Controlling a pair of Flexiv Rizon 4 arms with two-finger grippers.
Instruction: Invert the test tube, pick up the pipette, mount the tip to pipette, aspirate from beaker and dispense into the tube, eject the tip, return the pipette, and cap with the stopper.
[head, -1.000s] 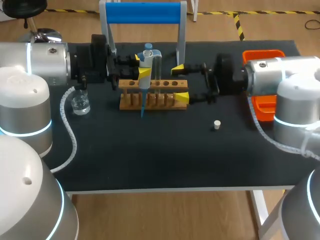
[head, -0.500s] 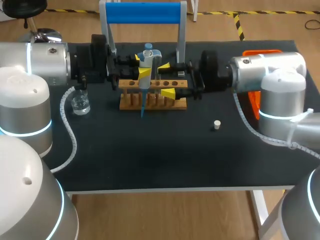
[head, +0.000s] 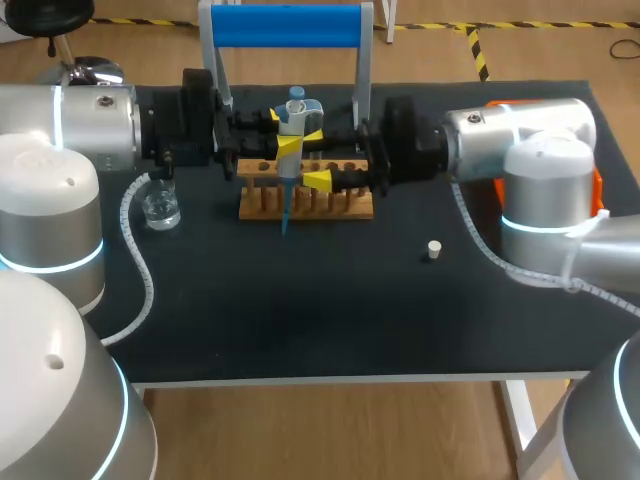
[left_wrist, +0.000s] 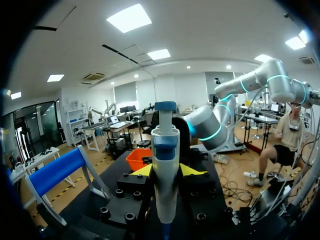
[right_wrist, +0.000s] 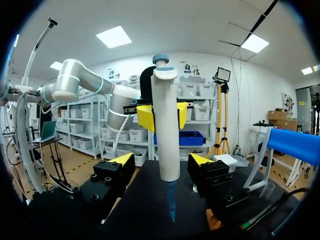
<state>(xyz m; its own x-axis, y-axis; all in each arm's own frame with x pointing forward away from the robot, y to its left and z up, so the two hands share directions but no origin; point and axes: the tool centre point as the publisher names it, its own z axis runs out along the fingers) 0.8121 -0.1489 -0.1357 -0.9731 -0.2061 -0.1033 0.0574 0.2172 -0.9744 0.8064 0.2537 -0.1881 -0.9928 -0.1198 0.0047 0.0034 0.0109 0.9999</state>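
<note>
The pipette (head: 293, 125), blue tip (head: 284, 212) mounted, is gripped upright by the left jaws at upper centre, over the wooden rack (head: 305, 203); the right jaws are spread open either side of it, untouching, probably to steady it; the beaker (head: 160, 209) is set at middle left, aspiration judged not yet done.

The right end effector (head: 318, 158) moves left along the wooden rack (head: 345, 205), its spread fingers (head: 320, 180) now either side of the pipette (head: 291, 130).

Pipette (head: 292, 130) over rack (head: 305, 203); beaker (head: 160, 208) left, stopper (head: 434, 249) right.
</note>
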